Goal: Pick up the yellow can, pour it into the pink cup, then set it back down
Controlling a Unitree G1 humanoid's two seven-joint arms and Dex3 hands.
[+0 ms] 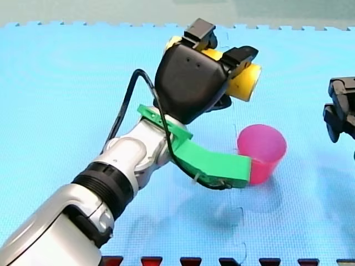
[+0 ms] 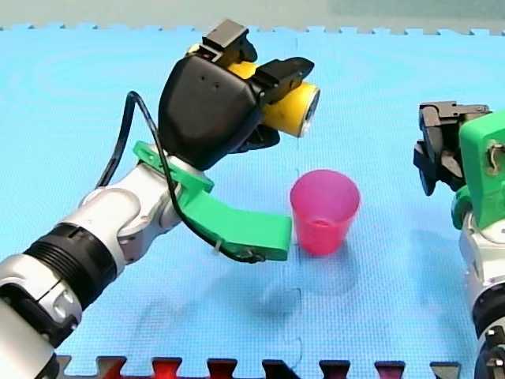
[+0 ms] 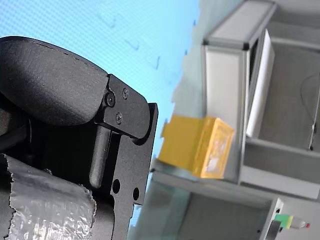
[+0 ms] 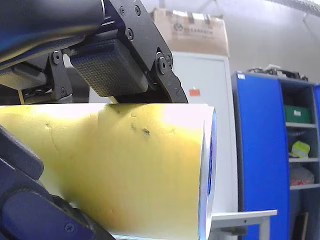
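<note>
My left hand [image 1: 219,66] is shut on the yellow can [image 1: 245,81], holding it tipped on its side in the air. The can's open end points right, above and a little behind the pink cup [image 1: 262,152]. The cup stands upright on the blue mat, just right of the green bracket on my left wrist. In the second wrist view the can [image 4: 125,170] lies sideways under a ribbed finger pad [image 4: 107,67]. My right hand [image 2: 438,154] hangs at the right edge, away from the cup, holding nothing.
The blue foam mat [image 1: 66,100] covers the whole work surface, with red tiles [image 2: 237,369] along its near edge. In the first wrist view a yellow box [image 3: 200,145] and grey shelving [image 3: 260,100] lie beyond the mat.
</note>
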